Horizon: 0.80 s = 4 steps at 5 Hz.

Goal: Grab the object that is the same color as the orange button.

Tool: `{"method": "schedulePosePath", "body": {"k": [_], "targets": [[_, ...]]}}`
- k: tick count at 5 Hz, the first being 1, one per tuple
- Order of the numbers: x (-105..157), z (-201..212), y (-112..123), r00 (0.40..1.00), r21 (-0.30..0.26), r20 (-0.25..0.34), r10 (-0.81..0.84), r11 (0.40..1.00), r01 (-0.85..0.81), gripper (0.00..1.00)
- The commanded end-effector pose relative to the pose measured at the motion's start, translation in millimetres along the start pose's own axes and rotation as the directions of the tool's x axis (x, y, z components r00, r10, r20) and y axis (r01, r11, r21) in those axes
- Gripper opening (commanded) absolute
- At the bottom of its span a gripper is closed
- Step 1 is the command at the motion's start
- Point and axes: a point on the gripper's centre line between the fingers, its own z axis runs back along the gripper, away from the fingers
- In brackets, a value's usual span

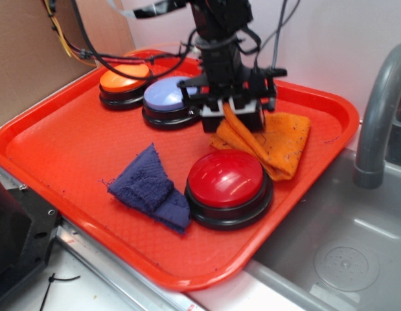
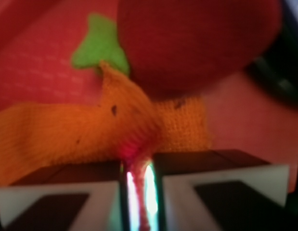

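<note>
The orange rag [image 1: 278, 141] lies on the red tray [image 1: 64, 149] behind the big red button [image 1: 226, 181]. My gripper [image 1: 231, 111] is shut on a pinched fold of the rag's left part, pulled up a little while the rest lies on the tray. In the wrist view the rag [image 2: 67, 130] fills the middle and a thin fold runs between my two closed fingers, my gripper [image 2: 139, 192]. The orange button [image 1: 124, 81] sits at the tray's back left, left of the gripper.
A lavender-topped button [image 1: 169, 97] stands just left of the gripper. A dark blue rag [image 1: 151, 188] lies left of the red button; a red toy with a green leaf looms in the wrist view [image 2: 197, 43]. A grey faucet [image 1: 381, 110] and a sink [image 1: 343, 259] are to the right. A cardboard wall [image 1: 25, 58] stands at left.
</note>
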Motion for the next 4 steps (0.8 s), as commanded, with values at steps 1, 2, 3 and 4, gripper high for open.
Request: {"method": "schedulePosePath", "body": {"k": [1, 2, 3, 4], "targets": [[22, 82, 17, 0.955, -0.039, -0.042, -0.293, 0.956, 0.291, 0.00], [15, 112, 31, 0.922, -0.050, 0.003, -0.388, 0.920, 0.388, 0.00], [2, 139, 48, 0.912, -0.004, 0.057, -0.407, 0.913, 0.408, 0.00], [-7, 151, 68, 0.880, -0.011, 0.056, -0.471, 0.881, 0.473, 0.00]]}}
